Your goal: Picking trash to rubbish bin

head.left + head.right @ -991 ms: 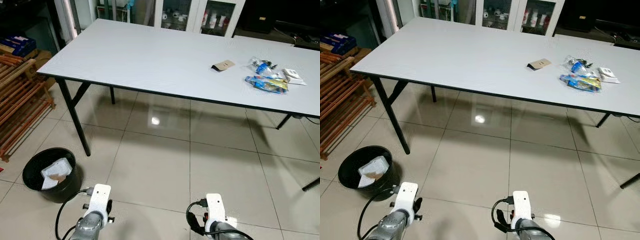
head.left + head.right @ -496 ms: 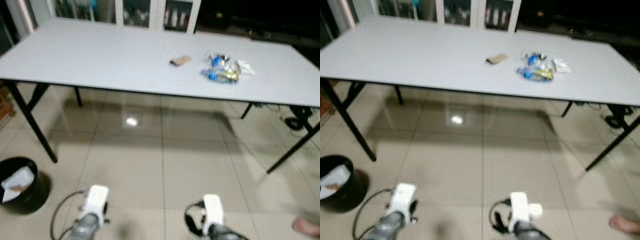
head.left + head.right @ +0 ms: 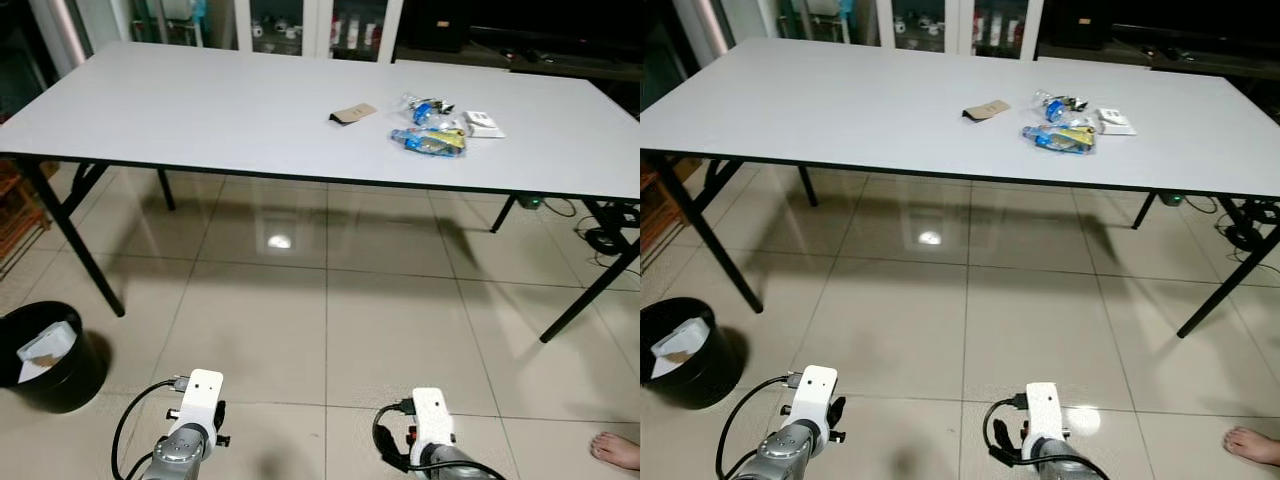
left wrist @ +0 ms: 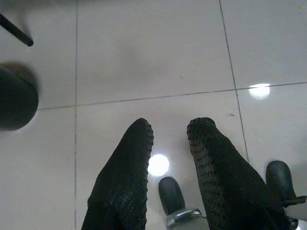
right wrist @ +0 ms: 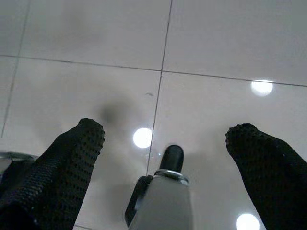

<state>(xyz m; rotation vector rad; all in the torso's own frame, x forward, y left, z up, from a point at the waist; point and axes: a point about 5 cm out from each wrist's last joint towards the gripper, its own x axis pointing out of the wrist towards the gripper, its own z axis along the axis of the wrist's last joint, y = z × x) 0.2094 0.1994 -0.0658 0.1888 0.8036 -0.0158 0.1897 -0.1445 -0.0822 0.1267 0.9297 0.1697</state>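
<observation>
Presently on the counter [image 3: 200,110]: a small heap of trash just right of its middle — a brown card scrap [image 3: 352,113], a blue-and-yellow wrapper [image 3: 428,142], a clear crinkled packet [image 3: 425,106] and a white packet [image 3: 483,125], lying close together and fairly close to the near edge, though reaching them will likely call for stepping up to the counter first. Black rubbish bin [image 3: 48,342]: on the tiled floor [image 3: 380,310] at the robot's left, beside a counter leg, with white paper already inside — well apart from the heap, so a carry across is to be expected. Left pincer [image 4: 169,139]: hanging low over the floor, fingers slightly apart, holding nothing. Right pincer [image 5: 163,139]: likewise low and idle, fingers spread wide, empty. A person's bare foot [image 3: 615,447] shows at the right edge of the floor.
</observation>
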